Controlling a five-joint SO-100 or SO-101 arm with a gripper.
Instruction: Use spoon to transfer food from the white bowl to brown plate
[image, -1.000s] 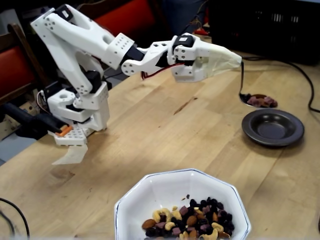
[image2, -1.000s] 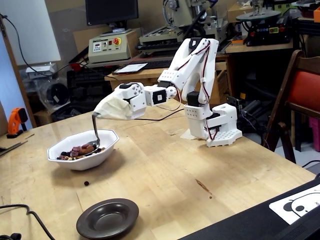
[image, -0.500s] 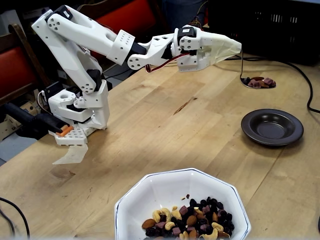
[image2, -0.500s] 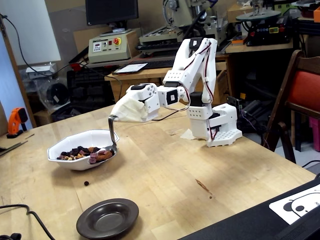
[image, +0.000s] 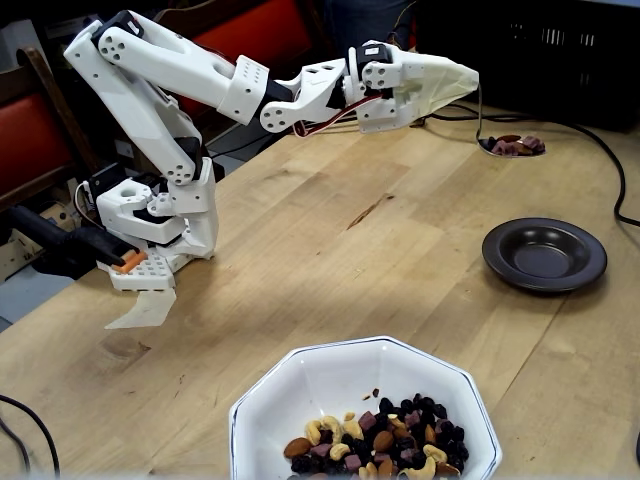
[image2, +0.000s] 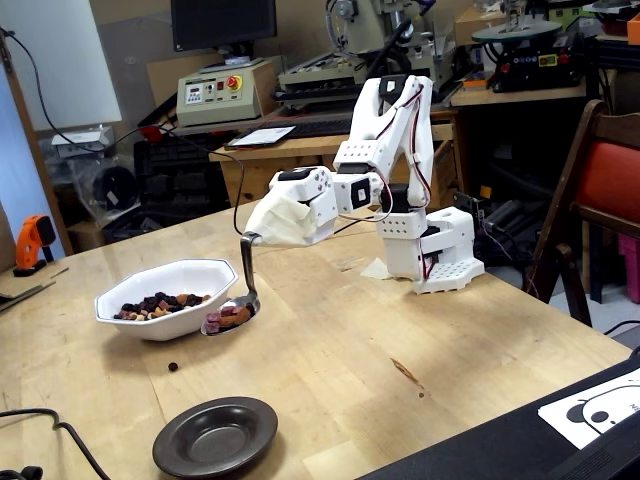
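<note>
While no writing reads legibly, end effector (image2: 262, 232), wrapped, pinches spoon (image2: 240, 300) w/ food (image2: 227, 318) beside white bowl (image2: 160, 318).

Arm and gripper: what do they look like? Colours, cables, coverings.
The arm is white printed plastic with rows of small holes, black servos at the joints and thin red wiring looping near the wrist. Its base is white with a small orange piece. The gripper is wrapped in a beige fabric-like cover, so the fingers are hidden.

Arm: extended forward, forearm roughly level.
Gripper (image: 462, 78) (image2: 258, 230): wrapped in pale covering, jaws hidden.
</note>
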